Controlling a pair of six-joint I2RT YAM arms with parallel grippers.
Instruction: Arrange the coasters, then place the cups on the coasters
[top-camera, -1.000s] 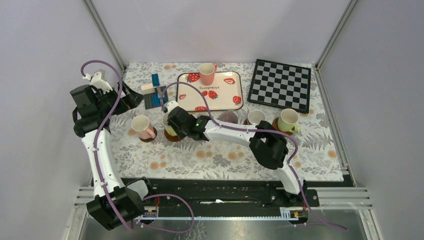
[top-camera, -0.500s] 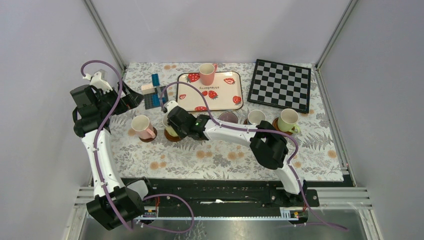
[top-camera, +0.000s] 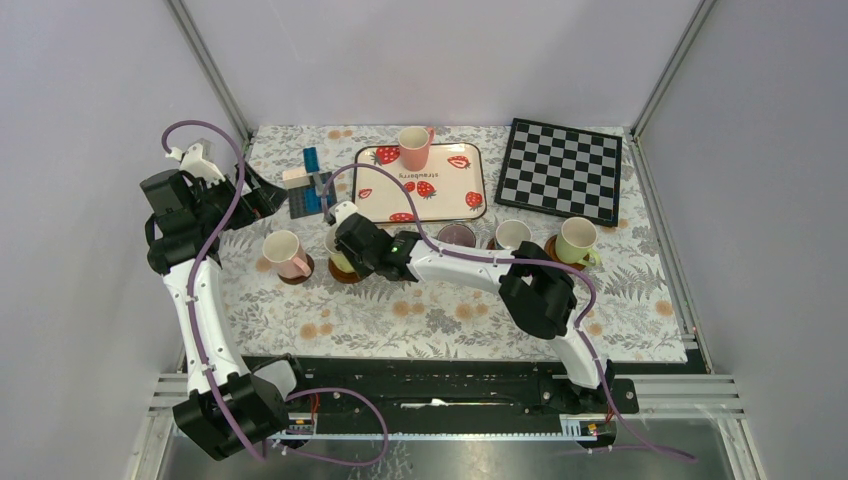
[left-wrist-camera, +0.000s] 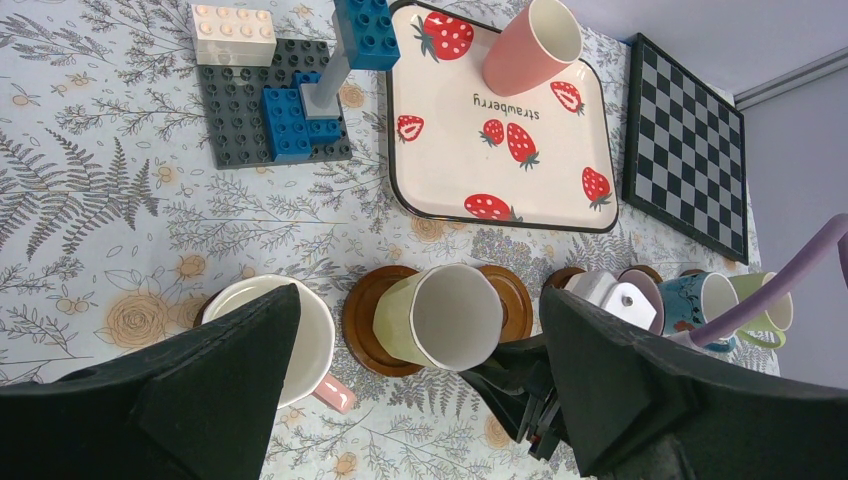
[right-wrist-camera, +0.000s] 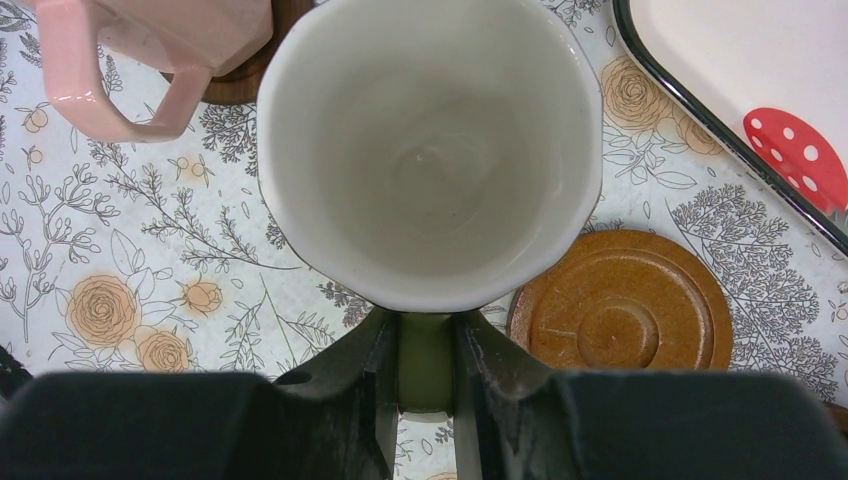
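My right gripper (right-wrist-camera: 425, 345) is shut on the handle of the yellow-green cup (right-wrist-camera: 430, 150), which hangs at a brown coaster (left-wrist-camera: 365, 325). Another coaster (right-wrist-camera: 620, 305) shows bare just right of the cup, and I cannot tell whether the cup touches its own. The pale pink cup (top-camera: 284, 251) stands on a coaster to the left. The pink cup (top-camera: 413, 147) stands on the tray. A mauve cup (top-camera: 458, 236), a light blue cup (top-camera: 512, 235) and a green cup (top-camera: 575, 240) line up to the right. My left gripper (left-wrist-camera: 418, 295) hovers open high at the left edge of the table.
The white strawberry tray (top-camera: 440, 200) lies behind the row of cups, the chessboard (top-camera: 562, 170) at the back right. A grey plate of toy blocks (top-camera: 305, 195) sits at the back left. Metal frame posts and walls close in the patterned table.
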